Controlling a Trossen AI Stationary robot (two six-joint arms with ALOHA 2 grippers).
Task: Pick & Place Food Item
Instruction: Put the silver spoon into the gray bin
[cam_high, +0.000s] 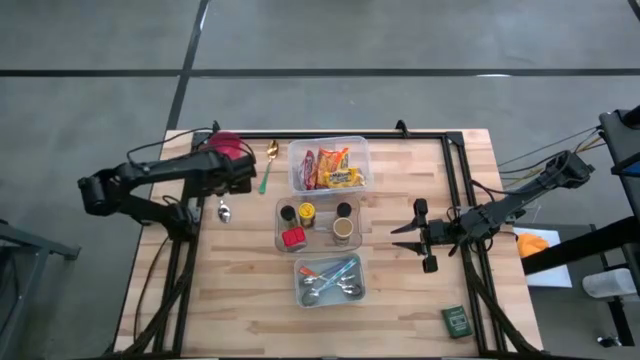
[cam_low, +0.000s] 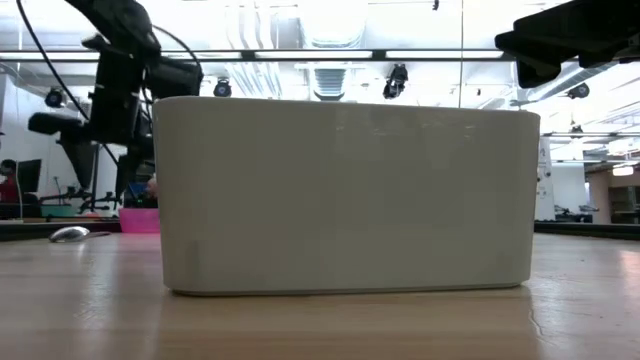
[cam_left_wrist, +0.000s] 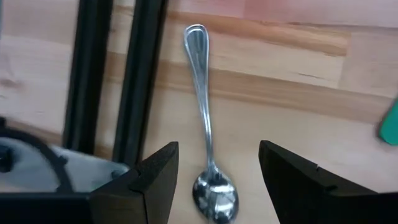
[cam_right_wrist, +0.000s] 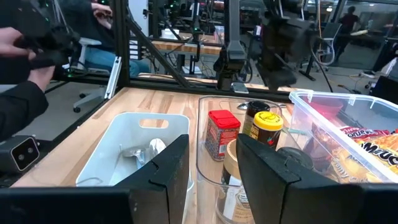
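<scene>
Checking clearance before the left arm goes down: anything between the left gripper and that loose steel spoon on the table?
Nothing visible. The left gripper is open directly over the spoon, its bowl between the fingers with only bare table around it. The black frame rails lie beside it, not across.

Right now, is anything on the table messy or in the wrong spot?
A little. One silver spoon lies loose on the bare wood by the left tool, while other cutlery sits in the white bin. A small green box lies alone near the table's corner. Nothing looks spilled or broken.
</scene>
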